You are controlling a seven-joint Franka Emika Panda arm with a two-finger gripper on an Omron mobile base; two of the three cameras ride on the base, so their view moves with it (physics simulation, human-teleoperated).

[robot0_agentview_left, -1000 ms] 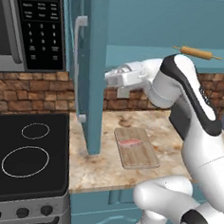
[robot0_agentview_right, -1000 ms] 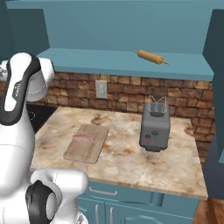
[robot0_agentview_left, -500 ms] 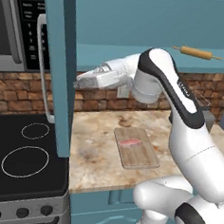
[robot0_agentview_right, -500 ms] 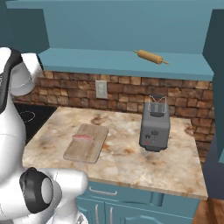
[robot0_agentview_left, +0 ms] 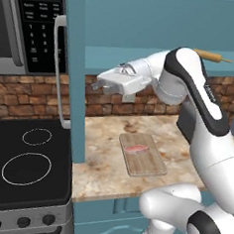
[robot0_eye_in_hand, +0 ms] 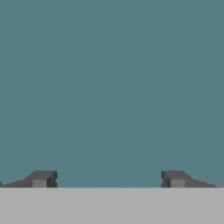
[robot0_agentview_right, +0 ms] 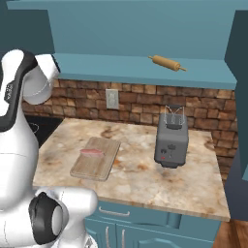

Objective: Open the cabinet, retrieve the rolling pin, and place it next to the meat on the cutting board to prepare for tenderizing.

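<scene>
The cabinet stands open, its left door swung out edge-on beside the microwave. That leaves the shelf bare to see, and the rolling pin lies on it, up high and toward the right side. It has not been picked up yet.

The gripper points at the inside of the open door, close to it. In the hand view its two fingertips stand wide apart with only teal door between them, so it holds nothing.

Down on the counter, the cutting board lies flat with the meat on its far end. The near part of the board is bare, so there looks to be room for the pin beside the meat. A toaster stands well to the right of the board.

The microwave buttons have tiny white writing, too small to read.
</scene>
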